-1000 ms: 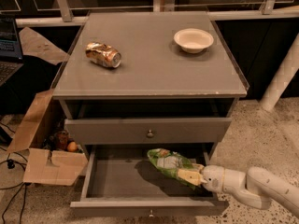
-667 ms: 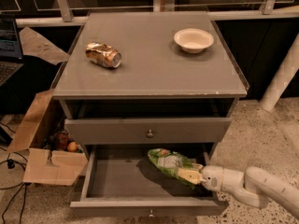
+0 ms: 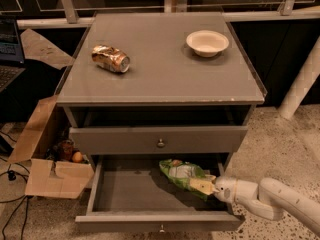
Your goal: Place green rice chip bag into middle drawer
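While my arm [image 3: 272, 202] reaches in from the right side, my gripper [image 3: 216, 188] is over the right part of the middle drawer [image 3: 125, 189], which is pulled out. My fingers are closed on the near right end of the green rice chip bag [image 3: 183, 173], so I am grasping it. The bag lies tilted, its far end pointing to the left and to the back of the drawer. A dark shadow is on the grey floor under it. I cannot tell if the bag touches the floor or not. The left part of the drawer floor is bare grey.

Above this drawer there is another grey drawer [image 3: 120, 140] showing only its front panel with a small round knob [image 3: 160, 143]. On the cabinet top [image 3: 160, 84] a dented gold-brown can [image 3: 111, 59] lies on its side at the left. A white bowl [image 3: 207, 42] stands at the right, well apart from the can. On the ground left of the cabinet is an open cardboard box [image 3: 52, 178].
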